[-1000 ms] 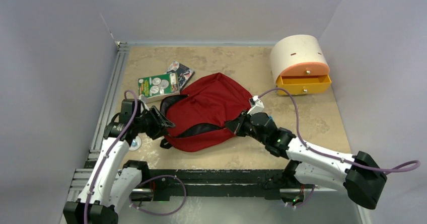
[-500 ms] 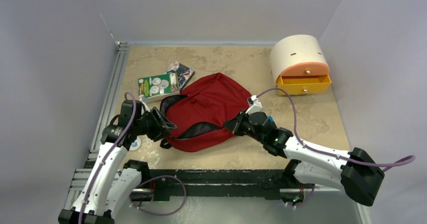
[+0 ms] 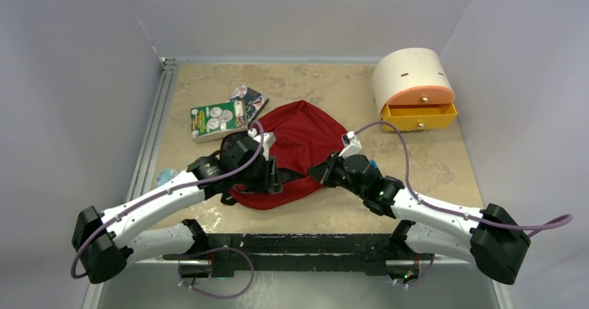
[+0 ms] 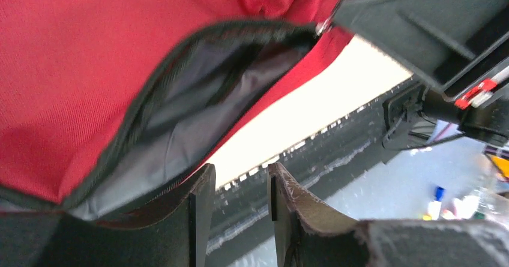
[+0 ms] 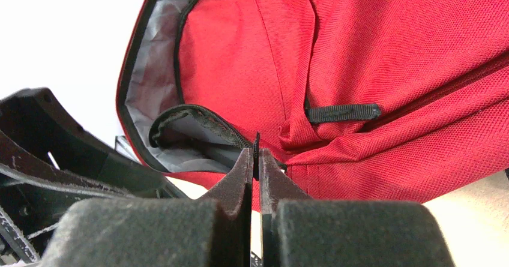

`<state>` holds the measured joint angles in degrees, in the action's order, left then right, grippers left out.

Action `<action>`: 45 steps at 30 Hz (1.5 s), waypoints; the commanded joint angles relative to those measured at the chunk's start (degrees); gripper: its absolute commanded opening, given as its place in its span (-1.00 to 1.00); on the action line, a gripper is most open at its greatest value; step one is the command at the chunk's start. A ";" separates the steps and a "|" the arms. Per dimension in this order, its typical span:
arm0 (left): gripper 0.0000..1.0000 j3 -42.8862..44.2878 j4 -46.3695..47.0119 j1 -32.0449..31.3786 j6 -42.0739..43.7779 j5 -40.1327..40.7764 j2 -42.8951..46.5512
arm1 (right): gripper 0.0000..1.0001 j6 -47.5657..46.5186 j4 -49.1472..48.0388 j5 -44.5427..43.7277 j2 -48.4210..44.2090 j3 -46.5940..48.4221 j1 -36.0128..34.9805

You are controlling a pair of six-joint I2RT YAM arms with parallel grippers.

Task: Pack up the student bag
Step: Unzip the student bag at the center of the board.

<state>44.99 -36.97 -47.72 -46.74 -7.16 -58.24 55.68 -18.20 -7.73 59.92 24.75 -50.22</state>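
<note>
Moved left-to-centre: left gripper, jaws apart, empty | right gripper pinching zipper of 1 student bag | 2 books

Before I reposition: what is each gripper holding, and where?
Right gripper: shut on the student bag, by the black zipper edge of its opening. Left gripper: nothing, jaws apart by that opening.

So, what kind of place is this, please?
Probably a robot test cell: plain grey walls enclose a beige marbled tabletop, with a silver aluminium rail along its left edge.
</note>
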 commanded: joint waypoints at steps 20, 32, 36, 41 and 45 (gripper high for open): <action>-0.13 4.10 15.38 -2.29 24.94 0.20 -10.57 | -1.00 1.40 -2.02 0.69 -2.31 -0.23 0.14; -0.23 1.69 17.90 -2.37 24.21 -5.45 -14.47 | -1.00 3.42 1.83 -3.22 -3.25 0.35 0.19; -0.48 0.54 17.41 -2.46 23.36 -5.80 -14.42 | -1.00 4.90 5.06 -6.23 -2.74 1.28 0.12; -0.92 -0.19 16.01 -2.46 22.29 -5.10 -12.71 | -1.00 8.64 10.21 -11.03 -1.75 2.41 0.19; -1.00 0.15 13.97 -2.46 20.62 -3.23 -11.94 | -1.00 12.17 14.74 -14.78 -0.22 3.31 0.10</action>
<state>45.10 -21.82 -49.95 -24.45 -11.75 -72.44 63.29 -8.73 -14.55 58.74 25.15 -50.30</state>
